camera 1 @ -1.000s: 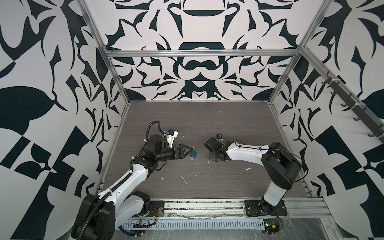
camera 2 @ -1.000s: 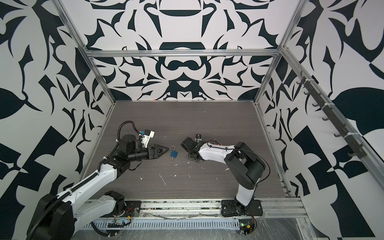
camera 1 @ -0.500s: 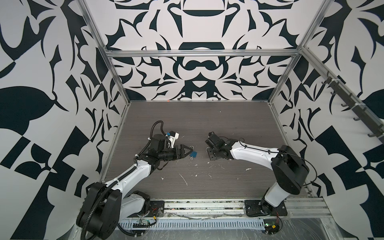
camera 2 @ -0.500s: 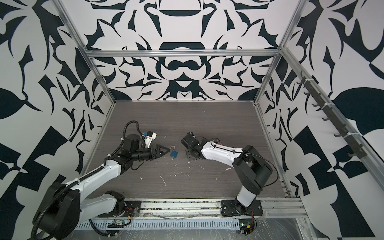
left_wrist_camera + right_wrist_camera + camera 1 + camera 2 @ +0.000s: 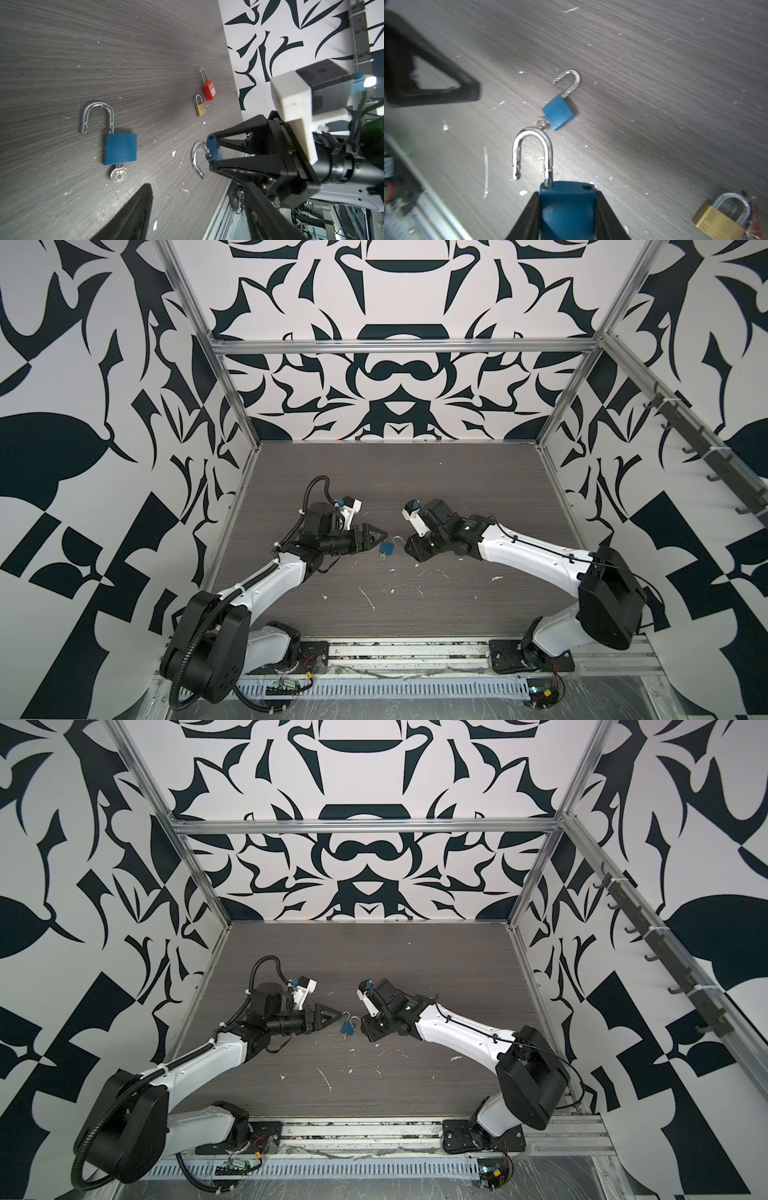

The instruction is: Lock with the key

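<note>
A blue padlock lies flat on the wood table with its shackle swung open and a silver key in its base; both top views show it between the arms. My left gripper hovers just left of it, open, with nothing between its fingers. My right gripper is shut on a second blue padlock. That lock's open shackle points toward the lock on the table.
A brass padlock and a red padlock lie further along the table behind the right gripper. White scraps are scattered over the front of the table. Patterned walls close in three sides.
The left gripper's jaws have narrowed while its tip stayed beside the lying padlock. The right arm's elbow has swung out to the right, still holding its padlock.
</note>
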